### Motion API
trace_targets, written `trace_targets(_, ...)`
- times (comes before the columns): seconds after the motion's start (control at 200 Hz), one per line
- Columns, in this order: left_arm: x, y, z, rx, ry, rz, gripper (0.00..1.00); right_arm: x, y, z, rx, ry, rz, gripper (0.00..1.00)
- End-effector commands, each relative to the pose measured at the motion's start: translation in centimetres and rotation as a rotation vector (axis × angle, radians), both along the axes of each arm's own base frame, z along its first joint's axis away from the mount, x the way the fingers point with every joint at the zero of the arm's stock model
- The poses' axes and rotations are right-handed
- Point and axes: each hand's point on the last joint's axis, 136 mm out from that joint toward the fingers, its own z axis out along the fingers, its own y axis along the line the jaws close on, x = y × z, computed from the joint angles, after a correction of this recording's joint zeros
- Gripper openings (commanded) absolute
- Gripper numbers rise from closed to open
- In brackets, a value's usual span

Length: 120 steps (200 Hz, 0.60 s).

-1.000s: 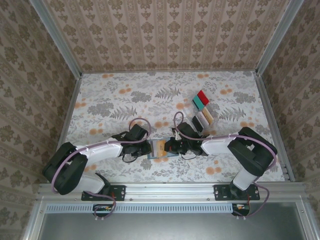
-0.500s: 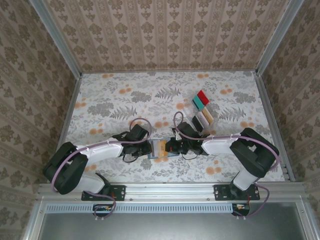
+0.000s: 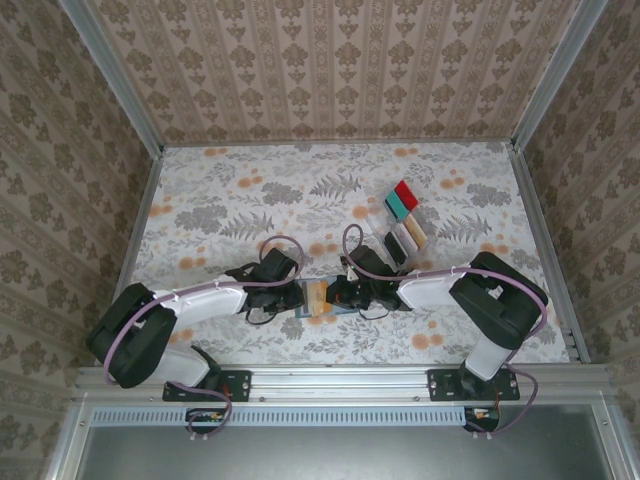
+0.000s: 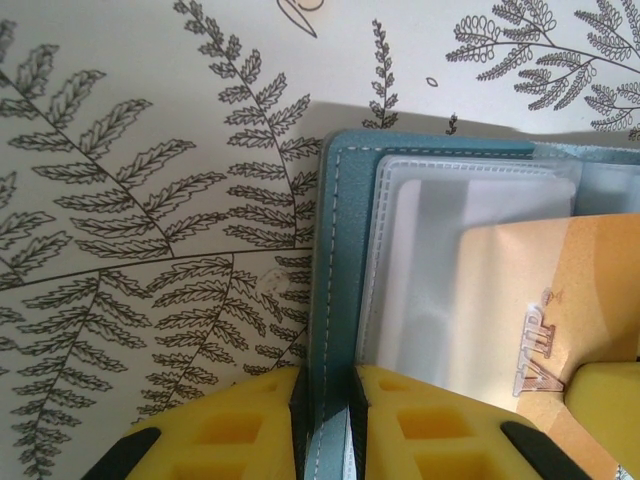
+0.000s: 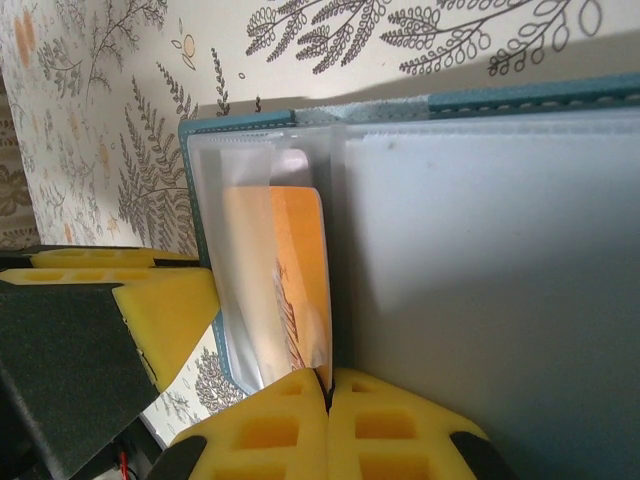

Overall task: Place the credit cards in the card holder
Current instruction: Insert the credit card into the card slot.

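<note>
While flat on the table (image 3: pixel 250 200), card holder (image 4: pixel 345 250) loose in left tool (image 4: pixel 328 410), orange card (image 5: pixel 295 250) tight in right tool (image 5: pixel 328 395).

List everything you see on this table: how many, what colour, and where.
card holder: one, dark teal with greyish pockets, lying open near the table's front middle, between the arms.
orange card: one, orange-tan, partly inside a card holder pocket.
other credit cards: about five, red, teal, white, tan, dark, in a row right of the table's middle.
tablecloth: one, pale floral, covering the table.
wall panels: three, beige patterned, around the table.
left arm's fingers: two, yellow, part open around the card holder's edge.
right arm's fingers: two, yellow, shut on the orange card.
</note>
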Motion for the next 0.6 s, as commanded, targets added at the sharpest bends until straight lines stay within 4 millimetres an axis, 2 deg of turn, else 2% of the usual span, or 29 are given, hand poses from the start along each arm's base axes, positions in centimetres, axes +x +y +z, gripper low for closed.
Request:
trace_targets(0.0, -0.6, -0.3, -0.6, 0.018, 0.022, -0.026, 0.22, 0.1, -2.2, -2.2, -0.130, 0.024, -0.085, 0.03)
trace_targets(0.32, -0.6, -0.5, -0.7, 0.022, 0.027, -0.036, 0.22, 0.5, -2.9, -1.9, -0.136, 0.000, -0.129, 0.03)
trace_targets(0.595, -0.6, -0.6, -0.7, 0.025, 0.024, -0.038, 0.22, -0.3, 0.5, -1.9, -0.063, 0.036, 0.010, 0.07)
